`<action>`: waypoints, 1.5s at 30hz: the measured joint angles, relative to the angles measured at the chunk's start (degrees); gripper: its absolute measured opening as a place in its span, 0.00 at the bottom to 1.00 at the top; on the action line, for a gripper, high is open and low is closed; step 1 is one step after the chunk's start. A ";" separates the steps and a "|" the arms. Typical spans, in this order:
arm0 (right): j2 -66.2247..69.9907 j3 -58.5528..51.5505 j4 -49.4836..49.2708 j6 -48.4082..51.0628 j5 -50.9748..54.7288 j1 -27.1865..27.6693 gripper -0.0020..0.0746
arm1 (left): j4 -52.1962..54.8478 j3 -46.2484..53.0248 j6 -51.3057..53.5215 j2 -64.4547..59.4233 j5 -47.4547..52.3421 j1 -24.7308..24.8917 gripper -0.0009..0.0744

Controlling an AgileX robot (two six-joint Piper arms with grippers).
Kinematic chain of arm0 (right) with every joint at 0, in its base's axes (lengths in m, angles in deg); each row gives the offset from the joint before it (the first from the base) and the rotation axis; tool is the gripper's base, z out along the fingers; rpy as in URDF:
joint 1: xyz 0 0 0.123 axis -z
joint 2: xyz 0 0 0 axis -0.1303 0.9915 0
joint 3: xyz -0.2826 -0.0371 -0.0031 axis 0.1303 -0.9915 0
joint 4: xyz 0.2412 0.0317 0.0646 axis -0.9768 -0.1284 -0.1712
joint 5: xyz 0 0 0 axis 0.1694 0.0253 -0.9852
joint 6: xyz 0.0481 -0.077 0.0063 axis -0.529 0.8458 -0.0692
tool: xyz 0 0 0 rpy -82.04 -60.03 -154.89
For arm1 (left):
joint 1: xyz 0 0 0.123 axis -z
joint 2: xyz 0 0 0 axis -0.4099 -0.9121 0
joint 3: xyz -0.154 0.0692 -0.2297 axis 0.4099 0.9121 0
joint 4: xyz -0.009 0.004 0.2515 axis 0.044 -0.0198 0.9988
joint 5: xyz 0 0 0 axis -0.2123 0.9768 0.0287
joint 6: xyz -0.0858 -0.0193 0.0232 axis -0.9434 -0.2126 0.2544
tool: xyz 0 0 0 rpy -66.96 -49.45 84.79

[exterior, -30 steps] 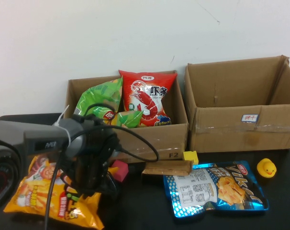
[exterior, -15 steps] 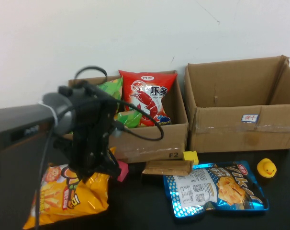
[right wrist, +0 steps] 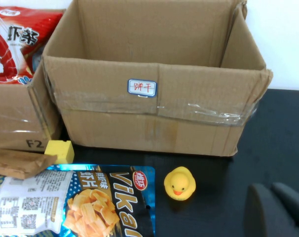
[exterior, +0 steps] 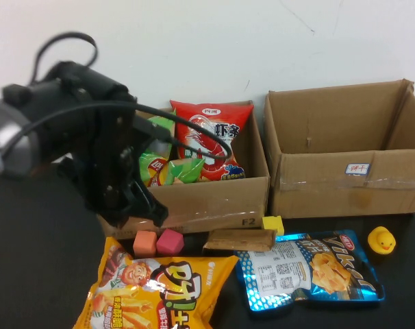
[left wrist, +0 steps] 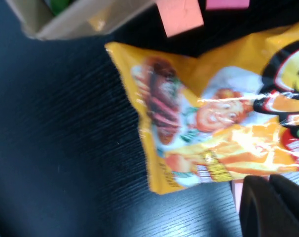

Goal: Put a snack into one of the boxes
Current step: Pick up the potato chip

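Yellow snack bag [exterior: 156,291] lies flat at tabletop's near edge, fingers not grasping it; left gripper [exterior: 129,205] hovers by the full left box [exterior: 194,199], right gripper [right wrist: 275,210] parked, both shut: re-grasp may slip.

- Left tool [exterior: 135,209]: at 9 o'clock in high view, fingertips lost in dark arm bulk; shut.
- Right tool [right wrist: 278,210]: only dark finger ends show in wrist view, cut by frame edge.
- Yellow snack bag [exterior: 156,291]: bottom cut off at 6 o'clock.
- Green chip bag [exterior: 156,164]: mostly hidden behind left arm.
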 joint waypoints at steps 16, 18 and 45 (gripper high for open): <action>0.00 0.00 -0.14 0.00 0.00 0.00 0.02 | -7.41 0.00 -3.11 -4.89 -10.76 9.24 0.20; 0.00 0.00 -0.24 0.00 0.00 0.00 0.02 | -3.25 0.00 -4.71 -7.73 -11.31 12.17 0.39; 0.00 0.00 -0.45 -0.79 0.21 0.00 0.02 | 15.28 -1.16 -15.49 -28.03 -13.81 18.77 0.15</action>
